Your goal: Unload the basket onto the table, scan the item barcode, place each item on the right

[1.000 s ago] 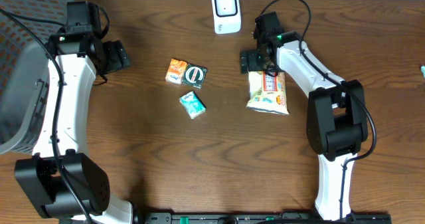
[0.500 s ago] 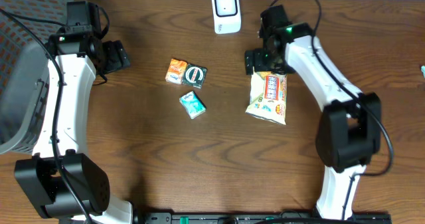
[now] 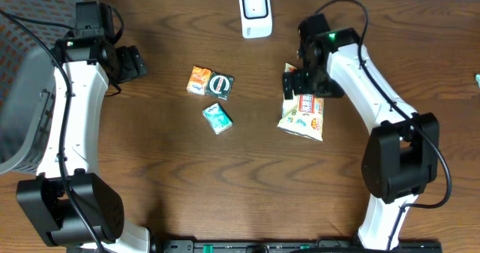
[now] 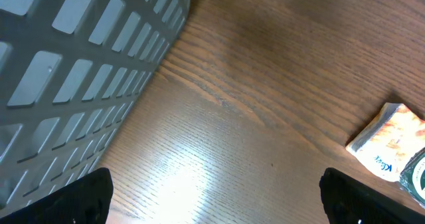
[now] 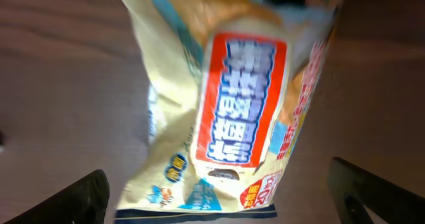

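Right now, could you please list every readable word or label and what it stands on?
No text reads clearly enough to quote.
Snack bag: blue characters in a red-framed panel, blurred.
Orange packet: small blue print, illegible.
Dark green packet: round logo, too small.

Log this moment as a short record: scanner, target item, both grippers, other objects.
scanner: white box-shaped barcode scanner, at far table edge
item: yellow-white plastic snack bag with red label, lying on wooden table
right gripper: open, above bag's top end
left gripper: open, empty, beside grey slotted basket
others: orange packet, dark green packet, teal packet, left of bag
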Tool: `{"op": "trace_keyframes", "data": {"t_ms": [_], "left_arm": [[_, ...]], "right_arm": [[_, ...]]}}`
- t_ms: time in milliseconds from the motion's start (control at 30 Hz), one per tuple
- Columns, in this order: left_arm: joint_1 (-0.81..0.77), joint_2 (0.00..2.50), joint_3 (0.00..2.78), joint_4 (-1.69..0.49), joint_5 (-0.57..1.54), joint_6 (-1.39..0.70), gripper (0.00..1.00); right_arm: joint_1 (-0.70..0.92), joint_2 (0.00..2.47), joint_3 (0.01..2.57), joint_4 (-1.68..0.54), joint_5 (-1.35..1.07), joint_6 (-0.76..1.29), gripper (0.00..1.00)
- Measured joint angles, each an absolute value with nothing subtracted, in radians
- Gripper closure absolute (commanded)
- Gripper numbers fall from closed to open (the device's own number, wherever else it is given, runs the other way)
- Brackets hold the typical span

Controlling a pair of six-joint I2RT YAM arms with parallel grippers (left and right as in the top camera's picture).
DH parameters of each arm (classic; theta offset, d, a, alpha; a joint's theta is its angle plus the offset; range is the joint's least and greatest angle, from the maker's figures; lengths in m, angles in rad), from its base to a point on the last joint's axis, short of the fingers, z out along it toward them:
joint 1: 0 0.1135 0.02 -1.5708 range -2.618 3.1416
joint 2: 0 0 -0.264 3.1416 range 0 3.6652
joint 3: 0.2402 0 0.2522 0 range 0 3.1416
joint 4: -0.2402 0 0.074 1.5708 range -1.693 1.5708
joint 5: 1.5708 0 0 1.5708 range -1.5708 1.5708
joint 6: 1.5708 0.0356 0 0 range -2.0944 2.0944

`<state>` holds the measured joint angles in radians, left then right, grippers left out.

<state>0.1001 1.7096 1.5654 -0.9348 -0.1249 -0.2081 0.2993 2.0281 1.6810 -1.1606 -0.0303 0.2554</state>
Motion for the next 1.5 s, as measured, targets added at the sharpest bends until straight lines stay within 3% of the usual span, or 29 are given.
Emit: {"op": "trace_keyframes", "data": {"t_ms": [233,700,967,1067,1167,1333,1500], "left_arm": [[0.100,1.710,1.565,-0.935,-0.125,-0.208,0.02],[0.100,1.710,1.565,-0.935,-0.125,-0.208,0.02],[0.100,1.710,1.565,-0.935,-0.125,-0.208,0.03],[0.100,1.710,1.565,-0.935,-0.125,-0.208,0.03],[0.100,1.710,1.565,-0.935,-0.125,-0.208,0.03],[0.100,1.710,1.565,-0.935,-0.125,-0.208,0.02],[0.100,1.710,1.565,-0.935,-0.125,-0.208,0.03]], "right_arm": [[0.300,2.033,1.567,-1.117,-0.032,0.268,0.21],[0.375,2.037,1.496,-1.053,-0.031,0.278,0.10],[0.384,2.038,1.561,-1.115,-0.027,0.278,0.12],[0.384,2.038,1.631,-1.160,-0.015,0.279,0.18],[0.384,2.038,1.689,-1.187,-0.001,0.281,0.31],[0.384,2.038,1.707,-1.219,0.010,0.281,0.60],[0.384,2.038,1.704,-1.234,0.016,0.281,0.66]]}}
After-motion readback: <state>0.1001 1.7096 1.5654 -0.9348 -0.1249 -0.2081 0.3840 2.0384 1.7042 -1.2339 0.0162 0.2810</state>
